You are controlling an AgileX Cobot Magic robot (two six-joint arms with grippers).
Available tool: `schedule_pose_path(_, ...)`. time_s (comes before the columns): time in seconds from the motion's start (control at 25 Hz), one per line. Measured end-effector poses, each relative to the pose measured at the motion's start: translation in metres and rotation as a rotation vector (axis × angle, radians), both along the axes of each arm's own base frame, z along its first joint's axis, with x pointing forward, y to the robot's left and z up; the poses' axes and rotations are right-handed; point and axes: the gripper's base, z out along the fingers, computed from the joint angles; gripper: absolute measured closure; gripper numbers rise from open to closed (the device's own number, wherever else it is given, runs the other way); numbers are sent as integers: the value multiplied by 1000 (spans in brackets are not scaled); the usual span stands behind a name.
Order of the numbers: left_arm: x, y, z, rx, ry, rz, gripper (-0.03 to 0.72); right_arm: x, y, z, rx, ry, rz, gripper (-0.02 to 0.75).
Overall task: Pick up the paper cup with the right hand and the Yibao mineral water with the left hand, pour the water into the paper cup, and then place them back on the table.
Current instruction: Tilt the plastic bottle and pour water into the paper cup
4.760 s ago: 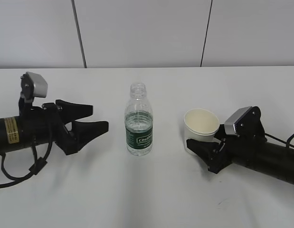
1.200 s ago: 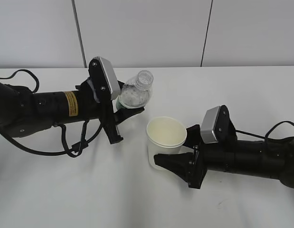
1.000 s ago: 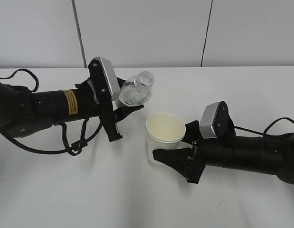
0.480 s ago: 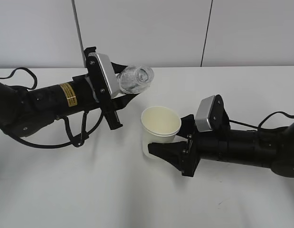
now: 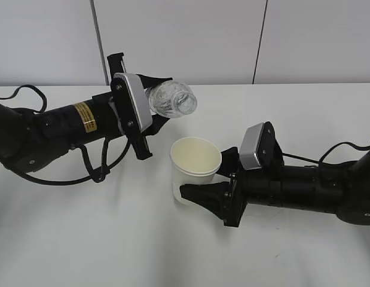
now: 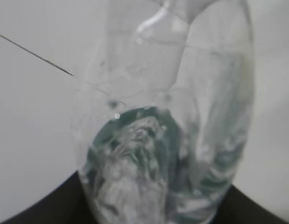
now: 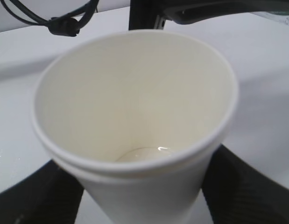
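My left gripper (image 5: 150,113) is shut on the Yibao mineral water bottle (image 5: 171,100) and holds it tipped nearly flat above the table, open mouth toward the right and slightly down. The bottle fills the left wrist view (image 6: 167,121), green label low between the black fingers (image 6: 37,207). My right gripper (image 5: 202,194) is shut on the paper cup (image 5: 195,167), held upright and lifted, just below and right of the bottle mouth. In the right wrist view the cup (image 7: 135,112) shows a small glint at its bottom; black fingers (image 7: 247,186) flank it.
The white table (image 5: 113,239) stretches under both arms. A grey panelled wall (image 5: 185,36) with dark seams stands behind it. Black cables trail from the left arm (image 5: 29,92) and the right arm (image 5: 346,146).
The left gripper has tipped the bottle further over, mouth now lower and to the right. The right gripper has carried the cup left and slightly up, closer under the bottle mouth.
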Motion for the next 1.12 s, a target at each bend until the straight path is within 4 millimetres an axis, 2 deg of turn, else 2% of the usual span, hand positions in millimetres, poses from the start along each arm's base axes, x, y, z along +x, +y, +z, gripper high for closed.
schedule_pose_path(1.12,0,0,0,224,-311,-27,348,-2,1,-1,-7,0,26,174)
